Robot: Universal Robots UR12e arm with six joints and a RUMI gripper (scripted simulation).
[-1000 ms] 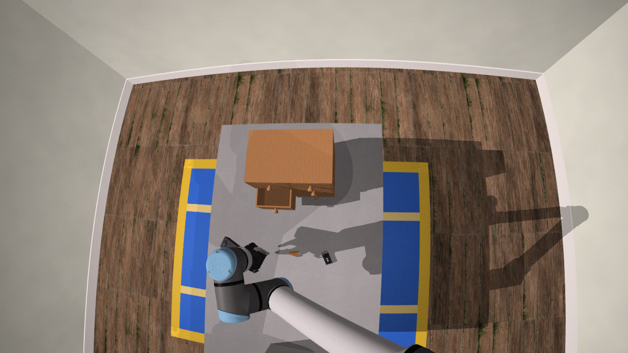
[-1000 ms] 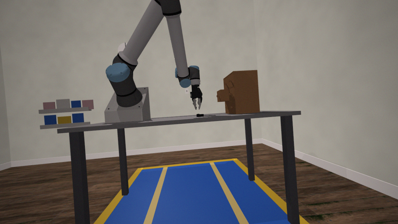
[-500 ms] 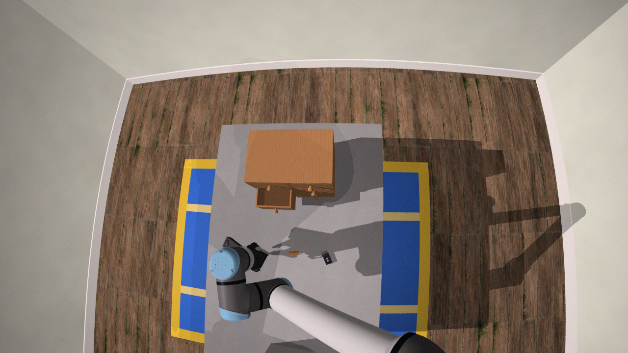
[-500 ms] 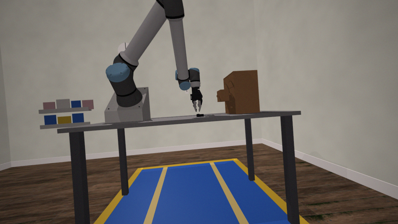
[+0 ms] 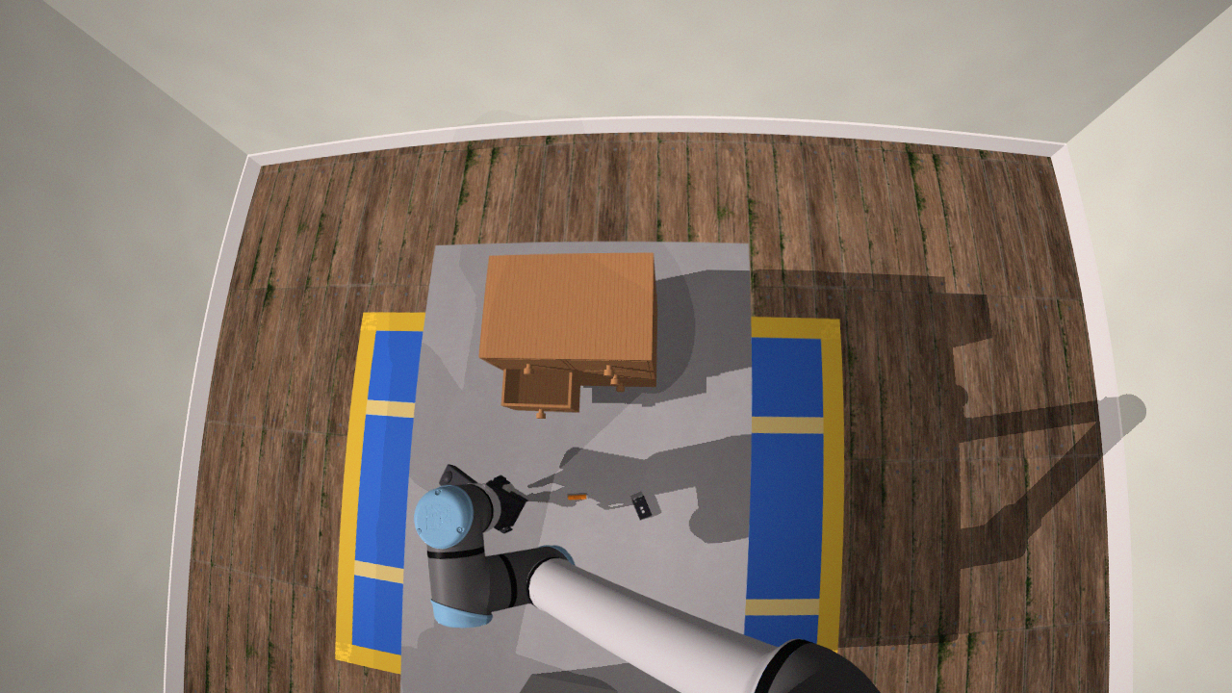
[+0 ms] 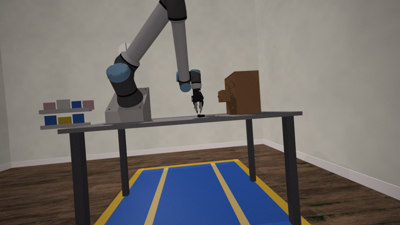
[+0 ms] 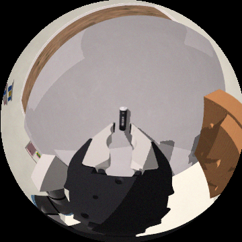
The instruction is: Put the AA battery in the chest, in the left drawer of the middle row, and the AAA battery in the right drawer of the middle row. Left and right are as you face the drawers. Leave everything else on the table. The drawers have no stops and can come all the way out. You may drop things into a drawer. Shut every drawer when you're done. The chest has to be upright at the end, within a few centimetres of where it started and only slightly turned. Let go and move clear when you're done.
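The gripper [image 5: 524,499] [image 6: 198,112] [image 7: 122,123] hangs low, jaws slightly spread around nothing, a dark battery [image 7: 123,119] near their tips; one drawer [image 5: 537,408] [image 6: 223,96] juts out.

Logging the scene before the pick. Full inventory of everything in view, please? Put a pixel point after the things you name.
Chest [image 5: 568,305] [image 6: 246,92] [image 7: 220,95]: 1, brown, table's far end
Open drawer [image 5: 538,405] [image 6: 223,96] [image 7: 235,131]: 1, brown, chest's left side
Battery [image 7: 122,120]: 1, black, silver end, just past jaw tips; size unclear
Orange item [image 5: 577,496]: 1, mid-table
Block [image 5: 641,506] [image 6: 200,115]: 1, black, right of orange item
Table [image 5: 672,551] [image 6: 167,119] [image 7: 151,60]: 1, grey, dark legs
Mat [image 5: 785,517] [image 6: 195,195]: count unclear, blue/yellow, under table
Shelves [image 6: 65,111]: 2, grey, beyond base
Boxes [image 6: 76,104] [image 7: 10,92]: 7, blue/pink/grey/yellow, on shelves
Floor [image 5: 861,215] [image 6: 42,190] [image 7: 67,40]: brown planks
Walls [image 5: 603,68] [image 6: 321,69]: pale, around
Base [image 6: 122,116]: 1, grey, on table
Arm [image 5: 637,603] [image 6: 180,50] [image 7: 55,195]: 1, grey/black/blue, above table
Jaws [image 5: 524,497] [image 6: 198,112]: 1 pair, grey, parted
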